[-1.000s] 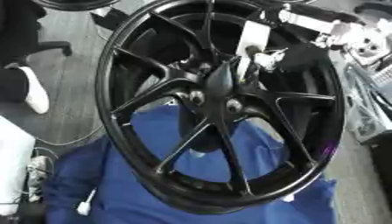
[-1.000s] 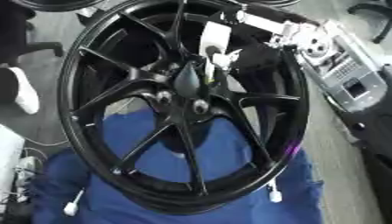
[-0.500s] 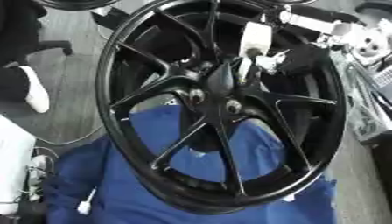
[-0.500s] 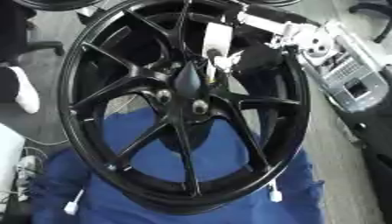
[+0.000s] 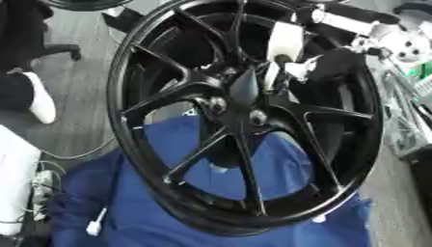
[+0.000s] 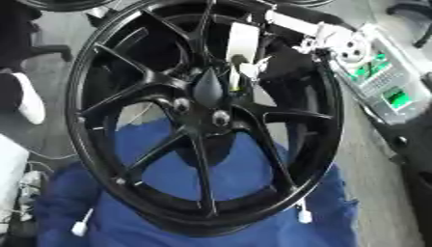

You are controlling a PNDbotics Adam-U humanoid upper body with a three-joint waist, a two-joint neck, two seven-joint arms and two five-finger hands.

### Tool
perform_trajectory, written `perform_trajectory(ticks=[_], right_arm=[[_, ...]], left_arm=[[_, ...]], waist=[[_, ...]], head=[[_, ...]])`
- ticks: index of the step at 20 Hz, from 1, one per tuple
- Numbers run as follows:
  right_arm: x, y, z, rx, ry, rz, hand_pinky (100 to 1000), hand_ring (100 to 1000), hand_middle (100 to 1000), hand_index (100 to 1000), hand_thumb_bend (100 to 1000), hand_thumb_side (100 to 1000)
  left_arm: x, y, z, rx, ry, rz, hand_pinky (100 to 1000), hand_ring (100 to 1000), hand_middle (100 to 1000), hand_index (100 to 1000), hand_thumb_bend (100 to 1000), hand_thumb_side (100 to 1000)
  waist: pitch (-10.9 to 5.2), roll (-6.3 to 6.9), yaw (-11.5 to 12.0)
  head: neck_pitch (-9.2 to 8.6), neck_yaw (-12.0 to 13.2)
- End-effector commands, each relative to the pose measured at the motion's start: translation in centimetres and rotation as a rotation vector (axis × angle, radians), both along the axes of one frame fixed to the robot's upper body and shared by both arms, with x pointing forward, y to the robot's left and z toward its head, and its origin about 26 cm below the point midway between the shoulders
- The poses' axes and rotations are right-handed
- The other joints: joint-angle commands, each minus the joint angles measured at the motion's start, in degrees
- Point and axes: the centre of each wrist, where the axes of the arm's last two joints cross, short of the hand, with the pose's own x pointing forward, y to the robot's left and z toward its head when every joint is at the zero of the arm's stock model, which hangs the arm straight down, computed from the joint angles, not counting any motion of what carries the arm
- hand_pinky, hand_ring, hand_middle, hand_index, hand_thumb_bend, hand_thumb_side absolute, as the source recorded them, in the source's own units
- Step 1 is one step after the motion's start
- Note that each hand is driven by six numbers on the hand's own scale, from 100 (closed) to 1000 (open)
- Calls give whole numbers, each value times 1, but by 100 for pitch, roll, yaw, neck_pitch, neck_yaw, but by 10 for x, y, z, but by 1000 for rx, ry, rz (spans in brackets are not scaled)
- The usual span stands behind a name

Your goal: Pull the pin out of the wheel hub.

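Fingers: the right hand (image 5: 325,67) reaches in from the upper right over the front of the spokes, and pale fingers (image 5: 297,70) show just right of the wheel's centre; whether they are apart or closed round anything cannot be told.
Right arm: black with a pale silver section (image 6: 291,21), it comes down from the top right corner and passes over the front of the spokes toward the centre.
Left hand: it shows in neither view.
Pin: a thin pale yellowish stick (image 6: 234,78) stands just right of the pointed centre cap, close to the fingers; whether it sits in the hub or is being held cannot be told.
Hub: the middle of the wheel (image 5: 240,99), with a dark pointed cap and round bolt holes beside and below it.
Wheel: a large black spoked wheel (image 6: 93,159) stands tilted, filling most of both views, its lower rim on blue cloth.
White panel: a pale flat piece (image 5: 285,38) shows in front of the upper spokes.
Blue cloth: a blue cover (image 6: 262,226) lies under the wheel.
Writing: no brand or label can be read.
Side: a grey unit with green parts (image 6: 380,82) sits at the right.
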Motion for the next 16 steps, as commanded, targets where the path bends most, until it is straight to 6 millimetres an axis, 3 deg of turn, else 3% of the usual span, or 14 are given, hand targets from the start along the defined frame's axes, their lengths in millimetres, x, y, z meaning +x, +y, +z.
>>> perform_trajectory(ticks=[1, 4, 9, 13, 16], right_arm=[[-8, -8, 23, 27, -50, -21, 737, 497, 251, 531, 100, 194], [-15, -12, 38, 80, -75, -23, 735, 487, 245, 521, 100, 131], [-35, -32, 69, 218, -146, -70, 736, 473, 240, 524, 100, 163], [-51, -70, 91, 420, -210, -186, 738, 466, 237, 527, 100, 229], [-65, -101, 91, 532, -267, -301, 735, 463, 236, 527, 100, 248]], left_arm=[[0, 3, 7, 13, -19, 6, 790, 750, 731, 788, 189, 806], [-1, 4, 7, 14, -18, 8, 791, 750, 731, 788, 189, 806], [-1, 4, 8, 15, -24, 10, 791, 750, 731, 788, 189, 803], [-2, 4, 8, 12, -30, 17, 792, 750, 731, 788, 189, 802], [-3, 5, 8, 8, -34, 27, 792, 748, 731, 788, 190, 802]], waist=[[-128, 32, 3], [-145, 37, -9], [-172, 47, -36], [-183, 72, -108], [-175, 94, -188]], head=[[2, 5], [12, 13], [8, 55], [-1, 121], [-21, 167]])
